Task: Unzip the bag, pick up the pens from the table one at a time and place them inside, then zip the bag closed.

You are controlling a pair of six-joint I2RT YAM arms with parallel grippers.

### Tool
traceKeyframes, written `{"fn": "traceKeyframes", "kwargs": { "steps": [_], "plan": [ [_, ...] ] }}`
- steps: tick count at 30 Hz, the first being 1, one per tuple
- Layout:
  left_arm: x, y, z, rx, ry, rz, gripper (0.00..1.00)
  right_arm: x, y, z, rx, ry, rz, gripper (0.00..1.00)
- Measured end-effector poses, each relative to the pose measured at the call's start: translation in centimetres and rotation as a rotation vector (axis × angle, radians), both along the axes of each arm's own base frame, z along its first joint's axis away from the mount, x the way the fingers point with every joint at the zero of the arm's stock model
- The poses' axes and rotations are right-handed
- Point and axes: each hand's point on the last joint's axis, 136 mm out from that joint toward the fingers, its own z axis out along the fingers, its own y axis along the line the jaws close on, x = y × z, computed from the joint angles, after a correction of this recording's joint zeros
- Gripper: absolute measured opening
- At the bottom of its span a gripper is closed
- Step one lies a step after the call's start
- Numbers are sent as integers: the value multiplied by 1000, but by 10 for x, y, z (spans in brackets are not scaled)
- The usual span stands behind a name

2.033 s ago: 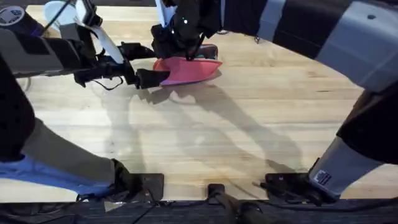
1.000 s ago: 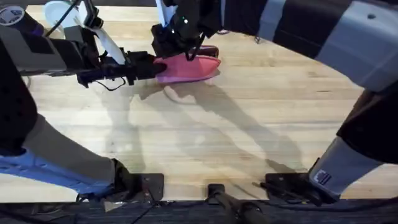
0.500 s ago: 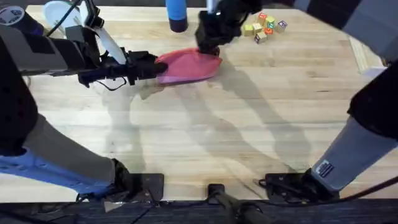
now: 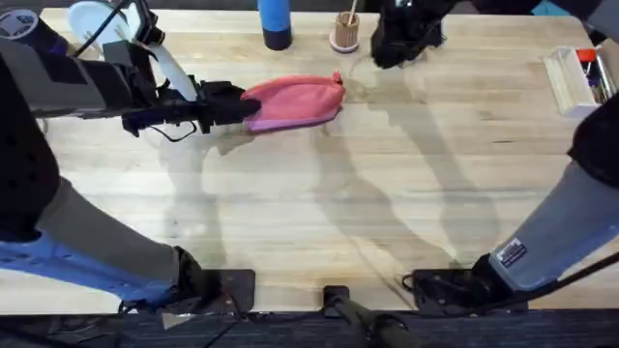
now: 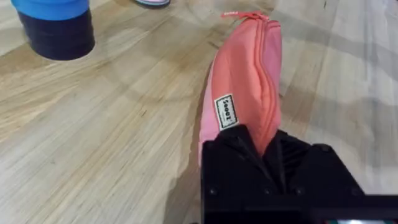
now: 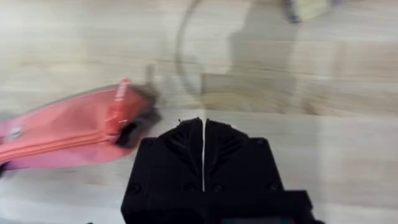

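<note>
The bag (image 4: 293, 101) lies flat on the table (image 4: 319, 203) at about 11 o'clock from the table's middle in the overhead view, long axis running 9 to 3 o'clock. Its zipper runs closed along the upper edge, as the left wrist view (image 5: 249, 81) shows, with a small pull tab at the far end.

Left gripper (image 4: 240, 106): reaching in from 9 o'clock, pinching the bag's near end. In the left wrist view (image 5: 264, 149) the black fingers are clamped on the fabric right where the zipper seam ends; a small white label sits on the bag's side just beside the fingers.

Right gripper (image 4: 385, 56): raised above the table at about 1 o'clock from the bag's far end, apart from it. In the right wrist view (image 6: 203, 134) the two fingers are pressed together with just a thin line between them and nothing held; the bag's end (image 6: 74, 134) lies off to one side, not touching them.

A blue bottle (image 4: 275, 23) stands at 12 o'clock of the bag, near the table's far edge. A small holder with a thin stick (image 4: 344, 33) stands beside it toward 3 o'clock. A clear tray (image 4: 571, 77) sits at the table's 3 o'clock edge; contents too small to tell.
</note>
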Motion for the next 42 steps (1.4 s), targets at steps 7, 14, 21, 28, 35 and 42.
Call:
{"fn": "traceKeyframes", "kwargs": {
  "steps": [7,14,21,28,35,42],
  "plan": [
    [0,1,-1,2,3,4,42,-15,-17,-18,-79,43,-12,30],
    [0,1,-2,6,4,5,42,-17,-18,-22,-88,48,-12,30],
    [0,1,-2,7,4,5,42,-20,-19,-23,-93,60,-4,102],
    [0,1,-2,9,4,6,42,-27,-14,-12,-123,76,93,808],
    [0,1,-2,9,5,6,42,-38,4,32,-119,-10,190,997],
    [0,4,0,-3,5,11,967,-49,17,77,-100,-121,247,997]
  ]
}}
